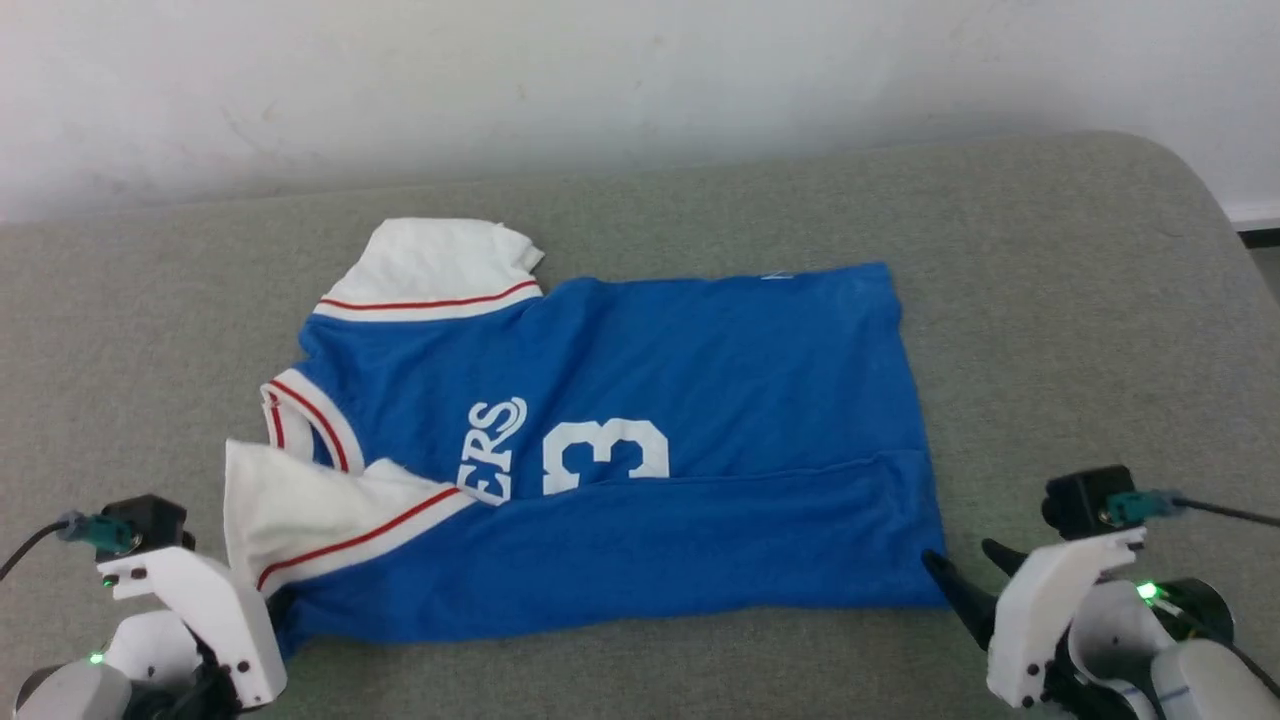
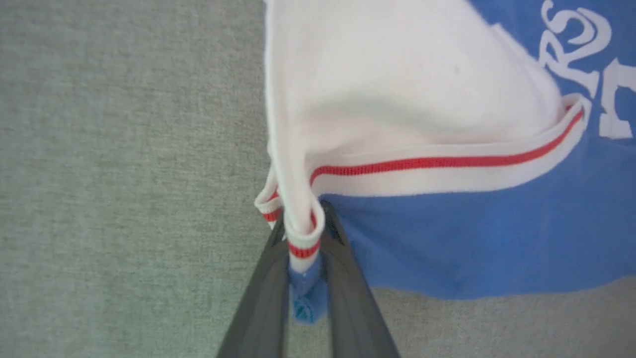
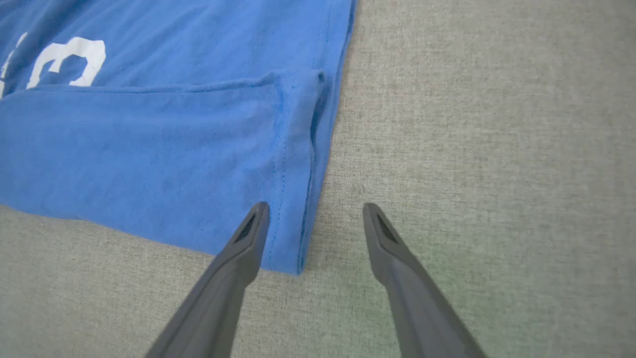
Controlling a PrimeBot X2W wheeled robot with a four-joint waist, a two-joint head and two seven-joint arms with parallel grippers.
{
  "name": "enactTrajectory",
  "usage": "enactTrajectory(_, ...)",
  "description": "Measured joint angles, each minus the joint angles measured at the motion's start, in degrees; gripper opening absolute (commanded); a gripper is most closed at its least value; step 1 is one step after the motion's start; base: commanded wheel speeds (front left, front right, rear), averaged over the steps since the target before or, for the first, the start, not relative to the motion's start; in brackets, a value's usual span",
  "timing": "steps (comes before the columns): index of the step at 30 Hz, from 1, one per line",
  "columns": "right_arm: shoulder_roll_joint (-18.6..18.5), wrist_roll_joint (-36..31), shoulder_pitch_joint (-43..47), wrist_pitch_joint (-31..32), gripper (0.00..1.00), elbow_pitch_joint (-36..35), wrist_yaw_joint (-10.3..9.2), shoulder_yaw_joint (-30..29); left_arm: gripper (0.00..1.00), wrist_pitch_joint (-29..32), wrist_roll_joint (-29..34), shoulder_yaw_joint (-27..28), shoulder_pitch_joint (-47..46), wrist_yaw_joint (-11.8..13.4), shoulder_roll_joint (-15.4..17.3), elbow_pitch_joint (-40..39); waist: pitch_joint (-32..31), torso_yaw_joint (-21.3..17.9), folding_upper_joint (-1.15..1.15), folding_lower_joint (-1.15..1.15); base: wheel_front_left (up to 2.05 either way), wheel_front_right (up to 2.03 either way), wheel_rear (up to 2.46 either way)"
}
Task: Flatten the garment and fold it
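The garment [image 1: 640, 450], a bright blue jersey with white sleeves, red-striped trim and a white "3", lies on the grey surface with its near long edge folded over the front. My left gripper [image 2: 304, 226] is shut on the garment's near left corner, pinching the striped cuff [image 2: 302, 243] and blue cloth together. In the head view that gripper [image 1: 275, 605] sits at the garment's lower left, fingers mostly hidden. My right gripper [image 3: 314, 209] stands open over the near right hem corner [image 3: 290, 248]; its left finger lies above the cloth, its right finger above bare surface. The same gripper [image 1: 965, 570] shows at the lower right.
The grey padded surface [image 1: 1050, 300] extends around the garment, with a rounded corner at the far right. A pale wall [image 1: 600, 80] rises behind it. A strip of floor and skirting [image 1: 1262, 235] shows past the right edge.
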Motion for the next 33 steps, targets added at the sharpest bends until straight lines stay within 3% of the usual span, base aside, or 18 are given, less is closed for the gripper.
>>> enactTrajectory(8,-0.56,3.63,-7.73,7.77,1.00,9.54,0.00,3.97,0.00,-0.78,0.36,-0.52,-1.91,-0.76,-0.85,-1.04,1.62,1.99,0.00,-0.01,0.00,0.00,0.00)
enactTrajectory(9,-0.64,4.13,-8.55,9.04,0.49,10.33,0.00,4.11,0.00,-0.79,0.38,-0.57,-2.02,-0.78,-0.92,-1.03,1.73,2.19,0.00,-0.01,0.00,0.00,0.00)
enactTrajectory(11,-0.86,4.93,-9.71,10.53,0.00,11.41,-0.01,4.47,0.00,-0.98,0.43,-0.67,-2.13,-1.19,-1.00,-1.07,1.80,2.48,0.01,-0.01,0.00,0.00,0.00)
enactTrajectory(18,-1.26,6.21,-10.93,8.87,0.00,12.46,-0.09,6.51,0.00,-2.25,0.90,-1.18,-2.05,-2.49,-0.97,-1.44,0.97,2.43,0.01,0.00,0.00,0.00,0.00)
enactTrajectory(24,-1.55,6.13,-10.69,1.02,0.00,10.25,-0.07,9.76,0.00,-7.32,1.71,1.18,0.70,-2.58,0.58,-3.88,-2.51,1.85,0.01,-0.01,0.00,0.00,0.00)
enactTrajectory(28,-2.87,6.22,-8.89,-1.55,0.00,6.80,-0.07,11.04,0.00,-8.27,1.93,2.32,4.80,-0.78,2.33,-7.08,-5.21,1.80,0.00,-0.01,0.00,0.00,0.00)
enactTrajectory(33,-4.55,6.22,-4.52,-2.02,0.00,1.81,-0.07,11.48,0.00,-8.24,1.72,5.03,11.88,3.60,5.06,-12.79,-8.19,1.92,0.00,-0.02,0.00,0.00,0.00)
